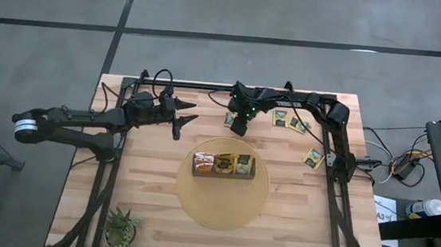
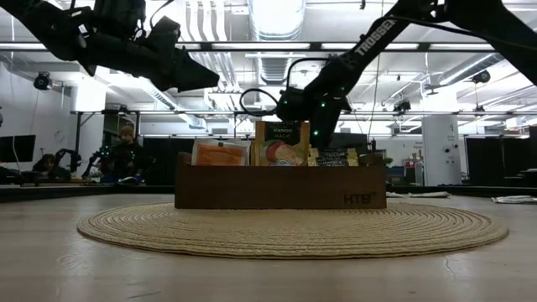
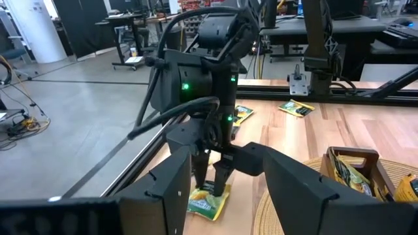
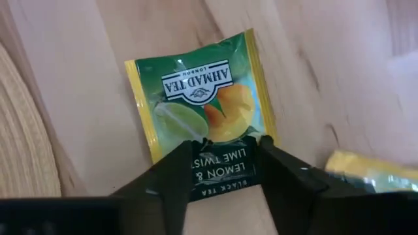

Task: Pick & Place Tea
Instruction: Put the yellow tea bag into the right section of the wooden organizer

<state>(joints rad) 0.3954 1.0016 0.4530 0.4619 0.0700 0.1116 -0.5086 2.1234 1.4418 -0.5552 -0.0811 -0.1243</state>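
The green-and-yellow square tea sachet (image 4: 204, 124) lying flat on the pale wooden table (image 1: 149, 205) reads "AHMAD TEA LONDON" across the top, and "LEMON & LIME TWIST" and "BLACK TEA" near its lower edge, with a lime and a lemon pictured between. The right gripper (image 4: 222, 171) stands over it just beyond the round woven straw mat (image 1: 221, 205), its two dark fingers set either side of the sachet's edge and touching it, jaws narrowed around it though not pressed together. On the mat sits the long dark-brown wooden box (image 2: 281, 198), stamped "HTB" on its front, with sachets standing in it, one marked "MANGO". More green-and-yellow sachets (image 1: 291, 121) lie near the table's far right edge. The left gripper (image 1: 183, 115) hovers near the right one, jaws spread and empty. A small green spiky plant (image 1: 121, 228) stands at the near left corner.
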